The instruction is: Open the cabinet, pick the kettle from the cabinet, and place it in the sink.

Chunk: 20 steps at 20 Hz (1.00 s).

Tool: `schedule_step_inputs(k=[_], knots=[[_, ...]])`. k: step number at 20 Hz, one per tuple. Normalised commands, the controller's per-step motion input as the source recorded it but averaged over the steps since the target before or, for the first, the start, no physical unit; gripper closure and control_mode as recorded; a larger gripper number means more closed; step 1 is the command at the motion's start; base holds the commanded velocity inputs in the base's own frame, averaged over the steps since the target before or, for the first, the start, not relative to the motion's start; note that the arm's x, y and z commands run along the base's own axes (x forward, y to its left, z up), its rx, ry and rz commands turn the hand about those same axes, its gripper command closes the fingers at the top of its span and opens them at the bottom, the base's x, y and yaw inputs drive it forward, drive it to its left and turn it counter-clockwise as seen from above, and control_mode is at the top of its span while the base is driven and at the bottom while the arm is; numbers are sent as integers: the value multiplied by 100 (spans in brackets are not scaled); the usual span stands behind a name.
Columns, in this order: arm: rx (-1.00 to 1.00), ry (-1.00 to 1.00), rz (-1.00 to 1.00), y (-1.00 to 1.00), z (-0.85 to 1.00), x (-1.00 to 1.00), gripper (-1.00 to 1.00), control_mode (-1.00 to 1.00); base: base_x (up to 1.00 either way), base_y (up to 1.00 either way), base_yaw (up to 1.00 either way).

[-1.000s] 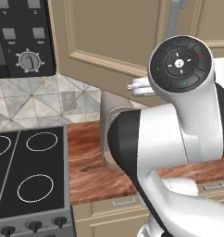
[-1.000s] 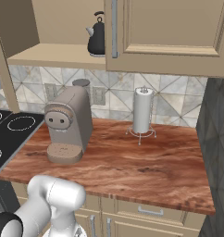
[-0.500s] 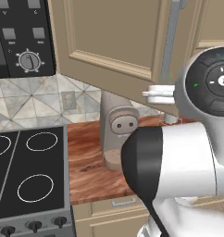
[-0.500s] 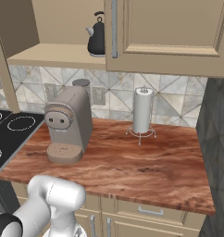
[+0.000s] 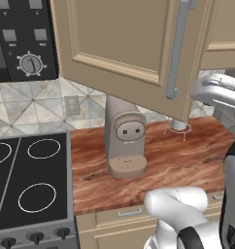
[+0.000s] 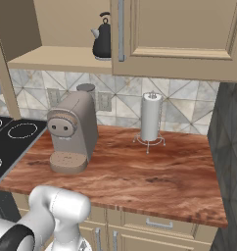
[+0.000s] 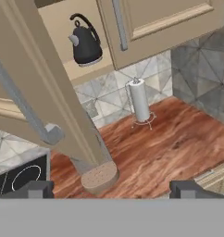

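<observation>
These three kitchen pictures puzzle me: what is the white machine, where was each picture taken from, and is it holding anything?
All three are computer-drawn. The white machine is a robot arm on a base that can drive. Two cameras ride on that base, behind the arm to its left and right, so they show one scene from two sides. The third camera sits on the hand and looks along the claw, whose two dark tips stand far apart at the bottom: it is open and holds nothing. On the reddish wooden counter stand a taupe coffee machine and a paper towel roll. Above, one door of the beige cabinet is swung open, and a black kettle sits on the shelf inside.
</observation>
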Motion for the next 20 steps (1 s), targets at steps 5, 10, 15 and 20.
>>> schedule_step_inputs(k=[5,10,15,20], knots=[[27,0,13,-30,3,-1,-100,-100,0,0,0],[18,0,14,-29,3,3,-100,-100,0,0,0],[11,0,10,-18,-2,19,-100,-100,0,0,0],[10,-19,15,-12,-14,25,-100,-100,0,0,0]])
